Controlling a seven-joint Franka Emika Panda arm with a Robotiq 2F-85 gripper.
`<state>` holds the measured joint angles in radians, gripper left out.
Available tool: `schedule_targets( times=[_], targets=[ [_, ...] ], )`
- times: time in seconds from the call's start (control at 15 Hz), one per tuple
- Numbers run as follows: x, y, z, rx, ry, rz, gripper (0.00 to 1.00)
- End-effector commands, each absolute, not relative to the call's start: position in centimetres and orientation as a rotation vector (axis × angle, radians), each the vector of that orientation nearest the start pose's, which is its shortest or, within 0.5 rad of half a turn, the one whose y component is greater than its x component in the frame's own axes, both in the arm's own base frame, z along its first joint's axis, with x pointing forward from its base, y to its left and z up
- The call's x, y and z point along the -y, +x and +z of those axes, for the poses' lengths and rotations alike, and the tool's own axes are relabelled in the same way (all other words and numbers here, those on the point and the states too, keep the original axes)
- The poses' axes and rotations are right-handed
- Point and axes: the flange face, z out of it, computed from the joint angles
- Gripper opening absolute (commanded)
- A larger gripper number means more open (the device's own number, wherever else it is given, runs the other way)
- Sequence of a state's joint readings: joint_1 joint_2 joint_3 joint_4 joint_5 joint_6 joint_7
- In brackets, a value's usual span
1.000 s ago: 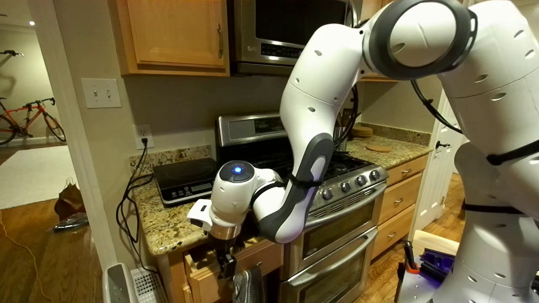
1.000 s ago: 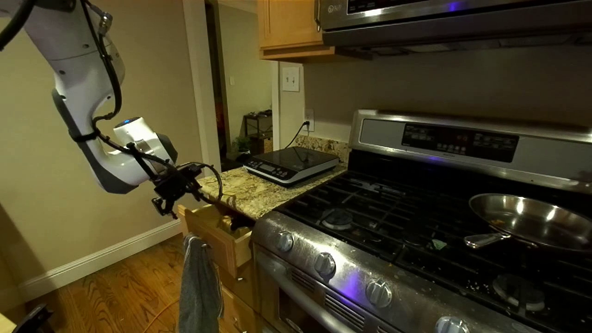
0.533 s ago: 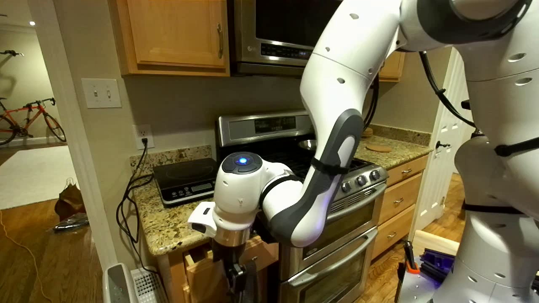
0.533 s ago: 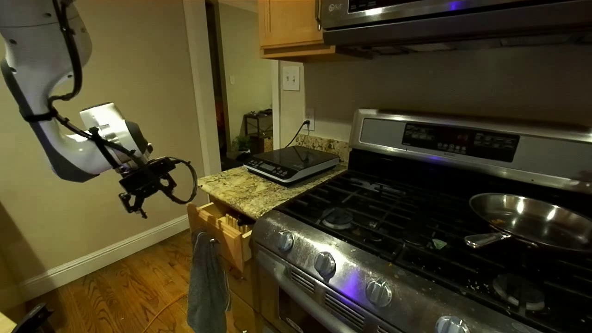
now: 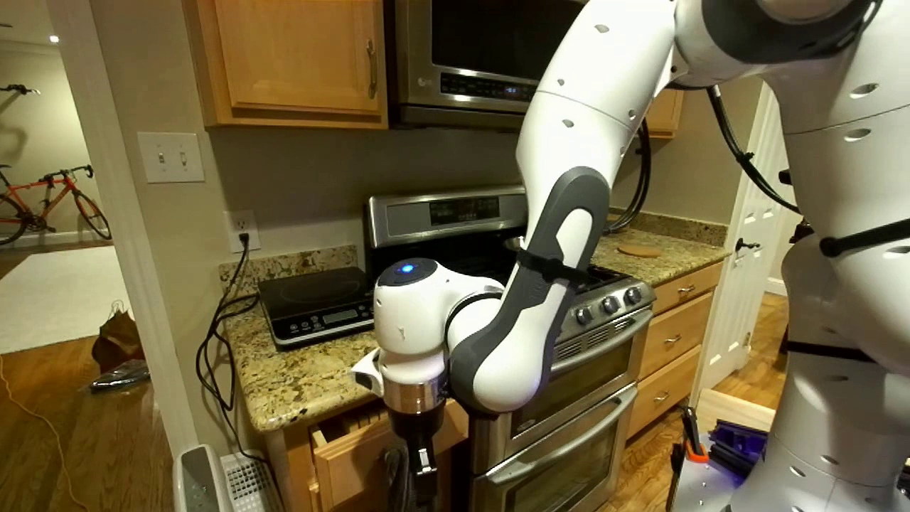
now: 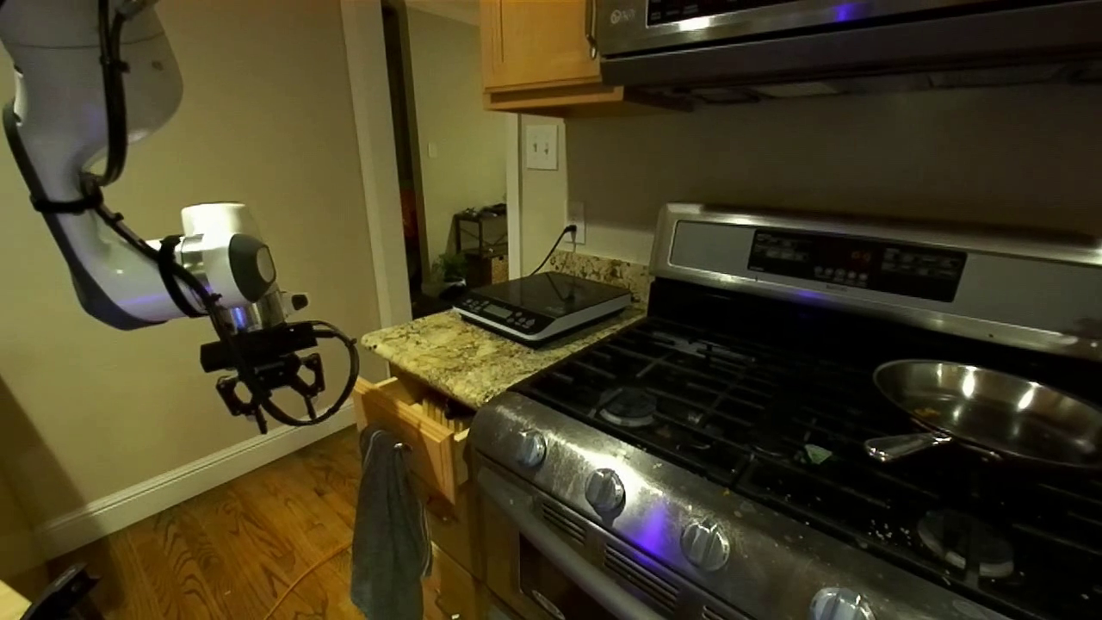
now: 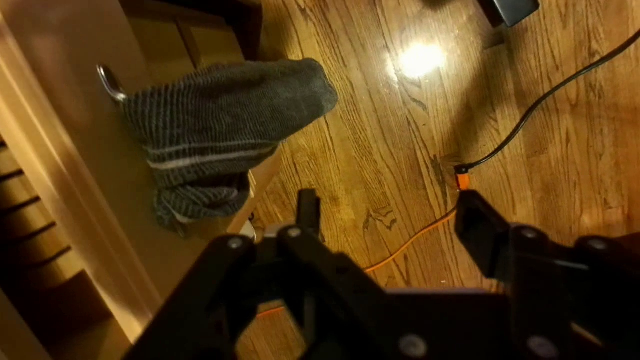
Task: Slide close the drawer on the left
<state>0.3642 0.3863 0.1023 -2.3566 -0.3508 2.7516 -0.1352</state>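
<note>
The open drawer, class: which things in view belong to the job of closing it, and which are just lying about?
For the job: drawer, claw.

Not part of it: striped towel (hanging on the drawer), frying pan, portable cooktop, round tan mat.

— Way through to the drawer (image 5: 348, 469)?
— From here I see air between its front and the jaws, which stand apart over floor (image 7: 370, 130). Towel (image 6: 387, 525) hangs down the front's middle; plain wood either side.
— Above?
— Tabletop (image 6: 448, 353) edge overhangs the back; open top ahead of it. Stove (image 6: 654, 499) stands just beside one end.
</note>
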Motion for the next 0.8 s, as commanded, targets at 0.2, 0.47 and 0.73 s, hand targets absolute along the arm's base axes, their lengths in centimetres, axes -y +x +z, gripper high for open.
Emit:
schedule_targets(
  times=[0.2, 0.47, 0.73],
  targets=[
    [-18.7, 47.0, 13.9, 0.883, -3.025, 0.012, 0.22],
    [-17.3, 48.4, 13.3, 0.603, -3.025, -0.119, 0.05],
    [-16.1, 49.5, 13.4, 0.367, -3.029, -0.343, 0.04]
  ],
)
